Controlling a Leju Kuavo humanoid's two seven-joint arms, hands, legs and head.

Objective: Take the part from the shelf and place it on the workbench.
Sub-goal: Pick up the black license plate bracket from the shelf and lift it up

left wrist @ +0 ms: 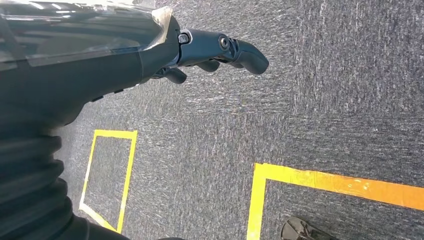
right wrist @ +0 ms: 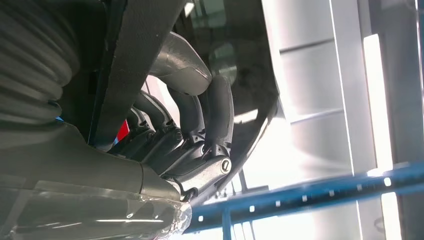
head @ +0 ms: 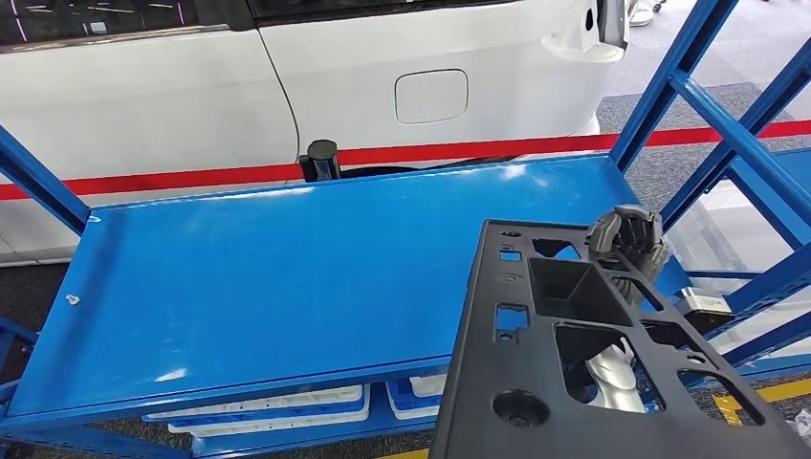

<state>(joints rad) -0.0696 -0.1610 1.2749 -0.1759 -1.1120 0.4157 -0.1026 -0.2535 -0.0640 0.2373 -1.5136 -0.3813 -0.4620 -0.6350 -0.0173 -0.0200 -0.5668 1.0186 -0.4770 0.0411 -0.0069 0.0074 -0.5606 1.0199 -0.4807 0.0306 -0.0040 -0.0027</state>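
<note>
**Black part held up over the blue shelf's right end**

A white car [head: 383, 76] filled the background behind the blue shelf [head: 268, 277], with a red barrier tape [head: 191, 177] stretched across in front of it and a short black post [head: 320, 160] standing just behind the shelf's back edge. Blue uprights and diagonal braces [head: 708, 124] rose at the shelf's right side, close beside the part. White trays [head: 277, 409] lay on a lower level under the shelf's front lip.

The black part [head: 583, 354], a flat moulded panel with many cut-outs, hung tilted over the right end of the shelf top, its lower edge cut off by the picture. The right hand [head: 631, 239] gripped it at the far upper corner, its fingers [head: 639, 229] curled over the rim; in the right wrist view the right hand's dark fingers [right wrist: 200, 125] were clamped around the panel's edge. Part of the silver right arm showed through one of the cut-outs, the rest hidden behind the panel. Whether the part touched the shelf could not be told.

The left hand [left wrist: 200, 55] hung over grey carpet [left wrist: 325, 75] marked with yellow tape outlines [left wrist: 320, 180]. Its fingers [left wrist: 235, 50] held nothing, all of them open, the others partly hidden behind the nearest one. A dark rounded object at the picture's edge was too cut off to make out.
</note>
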